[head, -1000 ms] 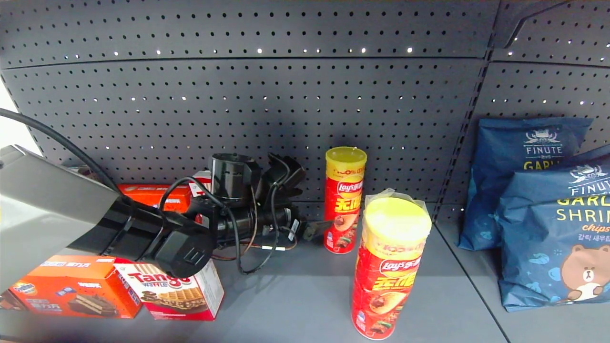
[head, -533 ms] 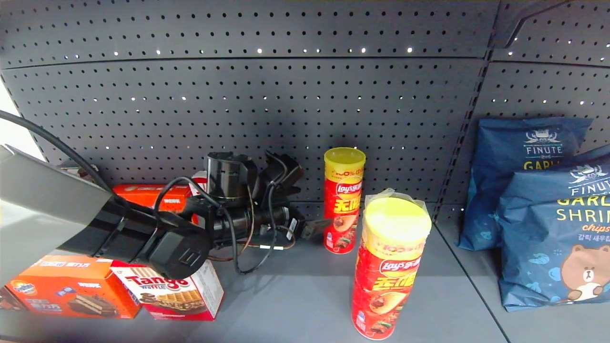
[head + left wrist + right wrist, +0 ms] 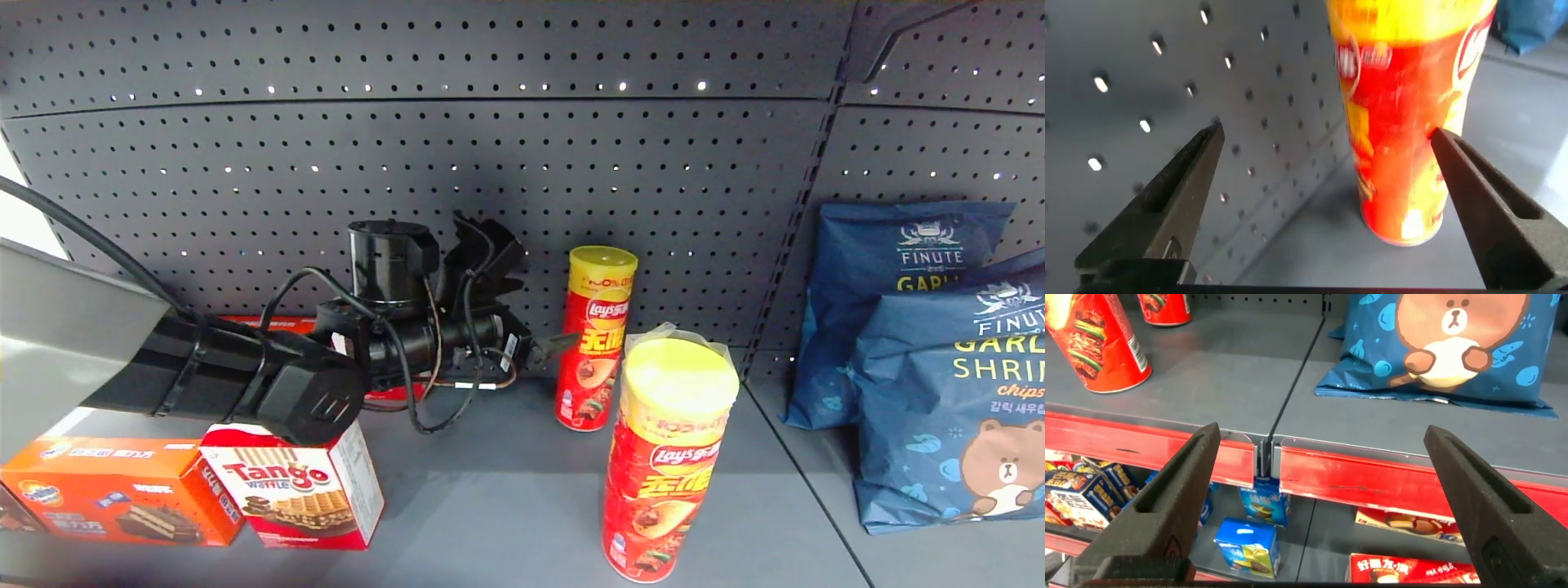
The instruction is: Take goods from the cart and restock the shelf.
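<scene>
Chip can at the rear (image 3: pixel 596 336) stands on the shelf (image 3: pixel 506 490) close to the pegboard (image 3: pixel 490 180), leaning a little with its yellow lid tipped toward the blue chip bags (image 3: pixel 947 392). It sits between the jaws of the left gripper (image 3: pixel 1327 131), which are spread wide. In the left wrist view the can (image 3: pixel 1413 122) is hard against one finger (image 3: pixel 1478 204) and well apart from the other, so the jaws bracket it without closing on it. In the head view the gripper's tip (image 3: pixel 557 343) meets the can's side about halfway up. The front chip can (image 3: pixel 669 457) stands upright nearer the shelf edge, apart from the arm. The right gripper (image 3: pixel 1323 433) hangs in front of the shelf's red rail (image 3: pixel 1396 478), its jaws fully spread and holding nothing.
</scene>
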Robot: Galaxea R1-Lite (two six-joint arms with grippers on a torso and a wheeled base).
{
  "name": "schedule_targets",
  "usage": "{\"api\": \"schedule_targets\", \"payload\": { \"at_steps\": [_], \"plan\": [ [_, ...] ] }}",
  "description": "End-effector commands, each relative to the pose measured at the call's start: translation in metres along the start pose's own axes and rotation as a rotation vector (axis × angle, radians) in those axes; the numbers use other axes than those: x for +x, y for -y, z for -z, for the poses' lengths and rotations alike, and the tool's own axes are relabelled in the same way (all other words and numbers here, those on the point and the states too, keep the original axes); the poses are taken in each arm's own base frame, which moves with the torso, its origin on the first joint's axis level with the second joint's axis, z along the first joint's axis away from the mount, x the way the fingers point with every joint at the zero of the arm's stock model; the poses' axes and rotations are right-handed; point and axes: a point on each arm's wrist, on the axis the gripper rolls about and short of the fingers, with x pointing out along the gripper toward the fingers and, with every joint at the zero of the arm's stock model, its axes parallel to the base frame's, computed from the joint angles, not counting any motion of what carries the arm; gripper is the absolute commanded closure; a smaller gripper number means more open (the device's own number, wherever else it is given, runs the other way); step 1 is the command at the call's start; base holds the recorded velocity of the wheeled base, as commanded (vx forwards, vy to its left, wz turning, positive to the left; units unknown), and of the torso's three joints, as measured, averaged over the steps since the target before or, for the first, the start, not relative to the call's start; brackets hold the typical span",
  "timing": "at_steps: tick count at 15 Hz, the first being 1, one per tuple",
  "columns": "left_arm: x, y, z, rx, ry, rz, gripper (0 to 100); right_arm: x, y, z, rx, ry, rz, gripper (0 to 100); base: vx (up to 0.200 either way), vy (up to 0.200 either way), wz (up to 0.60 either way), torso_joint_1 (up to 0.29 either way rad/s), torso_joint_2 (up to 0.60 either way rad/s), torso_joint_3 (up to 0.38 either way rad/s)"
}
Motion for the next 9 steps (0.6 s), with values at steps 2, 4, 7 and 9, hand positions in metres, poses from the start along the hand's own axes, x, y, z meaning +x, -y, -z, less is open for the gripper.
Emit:
{"api": "schedule_targets", "payload": {
  "at_steps": [2,4,7,9],
  "plan": [
    [-0.008,-0.001,-0.011,0.02,0.025,-0.009,0,0.0,0.0,0.0,0.0,-0.001,-0.002,0,0.0,0.0,0.0,0.0,0.0,0.0],
    [-0.017,0.001,-0.013,0.023,0.026,-0.012,0,0.0,0.0,0.0,0.0,-0.001,-0.001,0,0.0,0.0,0.0,0.0,0.0,0.0],
    [-0.026,0.002,-0.013,0.026,0.017,-0.018,0,0.0,0.0,0.0,0.0,0.0,-0.002,0,0.0,0.0,0.0,0.0,0.0,0.0],
    [-0.036,-0.001,-0.014,0.028,-0.048,-0.065,0,0.0,0.0,0.0,0.0,-0.001,-0.001,0,0.0,0.0,0.0,0.0,0.0,0.0]
  ]
}}
